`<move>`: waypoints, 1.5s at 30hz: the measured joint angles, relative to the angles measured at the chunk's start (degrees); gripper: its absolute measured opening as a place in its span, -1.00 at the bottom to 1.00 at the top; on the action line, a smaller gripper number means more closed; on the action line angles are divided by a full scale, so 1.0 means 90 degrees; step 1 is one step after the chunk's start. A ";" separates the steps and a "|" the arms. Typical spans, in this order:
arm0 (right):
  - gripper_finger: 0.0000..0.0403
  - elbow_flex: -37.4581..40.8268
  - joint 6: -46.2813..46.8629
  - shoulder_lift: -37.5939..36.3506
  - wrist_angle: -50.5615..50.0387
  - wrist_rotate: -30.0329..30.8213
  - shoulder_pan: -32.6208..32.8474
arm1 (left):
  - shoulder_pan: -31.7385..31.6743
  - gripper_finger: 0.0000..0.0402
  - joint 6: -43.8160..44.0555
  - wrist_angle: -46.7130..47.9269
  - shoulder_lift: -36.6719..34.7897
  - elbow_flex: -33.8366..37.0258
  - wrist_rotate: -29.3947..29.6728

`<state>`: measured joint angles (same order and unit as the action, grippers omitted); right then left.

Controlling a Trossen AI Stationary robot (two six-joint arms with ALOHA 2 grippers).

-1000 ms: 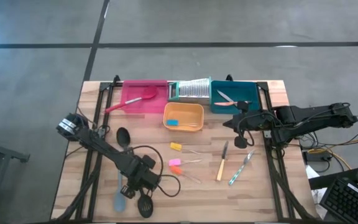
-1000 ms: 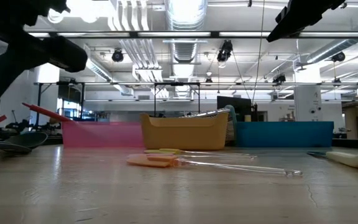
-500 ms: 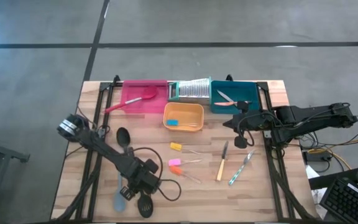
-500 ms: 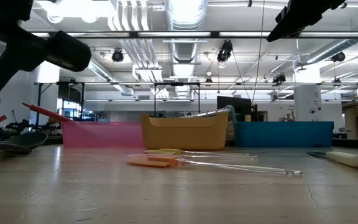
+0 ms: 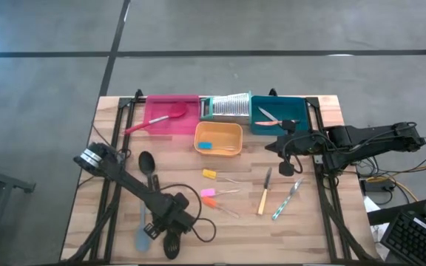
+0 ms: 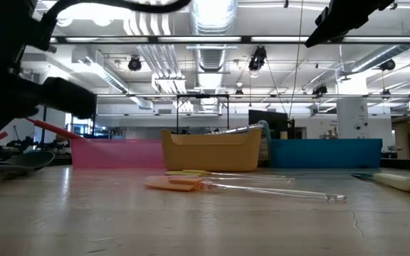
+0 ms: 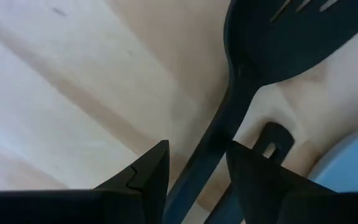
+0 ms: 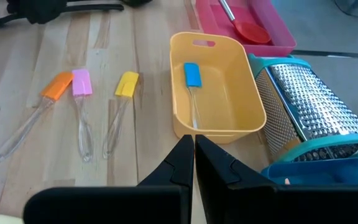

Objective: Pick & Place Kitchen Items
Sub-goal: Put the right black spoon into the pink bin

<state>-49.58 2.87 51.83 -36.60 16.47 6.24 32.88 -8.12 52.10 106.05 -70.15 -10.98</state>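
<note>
A black slotted spoon lies near the table's front left, with its handle running back under my left gripper. That gripper points down, open, with one finger on each side of the handle, low over the wood. A grey-blue spoon lies beside it. A black spoon lies farther back, and the holed end of another black handle shows by the fingers. My right gripper waits shut above the table's right side.
At the far edge stand a pink tray holding a red spoon, a silver grater and a teal tray. An orange tray holds a blue piece. Yellow, pink and orange pieces and two knives lie mid-table.
My left gripper has sunk toward the table and shifted a little toward the near edge, rolling slightly. It now straddles the slotted spoon's handle. Its fingers have kept the same gap. The spoons have not moved.
</note>
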 joint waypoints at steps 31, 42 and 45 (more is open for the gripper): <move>-0.96 0.0000 0.0000 0.0000 0.0022 -0.0002 0.0000 | -0.0350 -0.63 -0.2683 0.0175 0.0109 -0.0052 0.0995; -0.96 0.0000 0.0012 0.0002 0.0044 -0.0002 0.0000 | -0.0822 -0.63 -0.2570 0.2043 0.0072 -0.1564 0.3897; -0.96 0.0000 0.0011 0.0000 0.0045 -0.0002 0.0000 | -0.1073 -0.63 -0.1975 0.2542 0.0070 -0.2092 0.4712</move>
<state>-49.58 2.97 51.83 -36.19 16.45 6.24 23.23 -25.89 74.97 106.67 -88.98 31.43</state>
